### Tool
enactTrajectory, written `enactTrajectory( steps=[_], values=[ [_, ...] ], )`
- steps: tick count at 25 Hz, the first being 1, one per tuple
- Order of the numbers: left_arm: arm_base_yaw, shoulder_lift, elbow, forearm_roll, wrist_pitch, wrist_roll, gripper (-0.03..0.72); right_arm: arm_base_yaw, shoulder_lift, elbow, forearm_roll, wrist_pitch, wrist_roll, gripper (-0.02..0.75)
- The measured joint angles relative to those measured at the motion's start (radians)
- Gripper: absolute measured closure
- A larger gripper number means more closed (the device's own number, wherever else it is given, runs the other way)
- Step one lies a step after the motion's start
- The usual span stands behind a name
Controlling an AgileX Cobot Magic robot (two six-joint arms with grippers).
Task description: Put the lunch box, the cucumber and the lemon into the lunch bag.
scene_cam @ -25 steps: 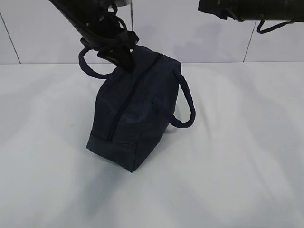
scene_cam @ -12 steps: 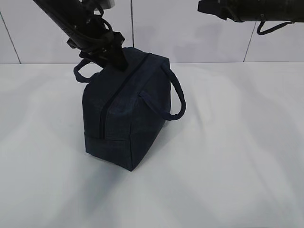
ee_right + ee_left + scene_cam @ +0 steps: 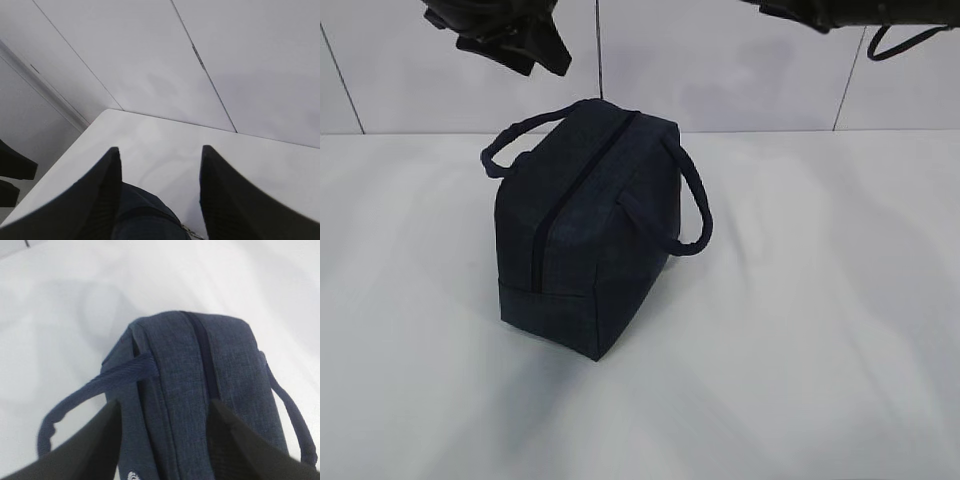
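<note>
On the left, your left gripper hangs spread and empty above the far left corner of the lunch bag, which stands upright mid-table with its zipper looking shut along the top. On the right, your right gripper is spread and empty too, high and well apart. No lunch box, cucumber or lemon shows, so packing looks finished or unstarted.

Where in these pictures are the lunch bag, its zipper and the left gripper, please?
lunch bag (image 3: 610,280): exterior view, on its navy front panel.
zipper (image 3: 206,355): left wrist view, on the dark closed strip along the bag's top.
left gripper (image 3: 165,440): left wrist view, midway between its open fingertips, above the bag.
</note>
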Motion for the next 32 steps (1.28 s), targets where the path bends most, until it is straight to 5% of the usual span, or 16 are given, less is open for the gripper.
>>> enactTrajectory(
  steps=[5, 13, 17, 22, 32],
  values=[
    [0.009, -0.031, 0.000, 0.048, -0.011, 0.000, 0.294, 0.000, -0.104, -0.020, -0.161, -0.032, 0.198, 0.358],
    [0.009, -0.066, 0.000, 0.065, -0.033, 0.000, 0.295, 0.000, -0.284, -0.180, -0.808, 0.079, 0.704, 0.358],
    [0.010, -0.099, 0.000, 0.039, -0.048, 0.000, 0.295, 0.000, -0.387, -0.193, -1.041, 0.132, 0.852, 0.358],
    [0.010, -0.150, 0.000, 0.006, -0.049, 0.000, 0.312, 0.000, -0.518, -0.193, -1.188, 0.205, 0.942, 0.358],
    [0.010, -0.290, 0.000, -0.004, 0.022, 0.000, 0.316, 0.000, -0.765, -0.196, -1.252, 0.342, 1.008, 0.358]
  ],
)
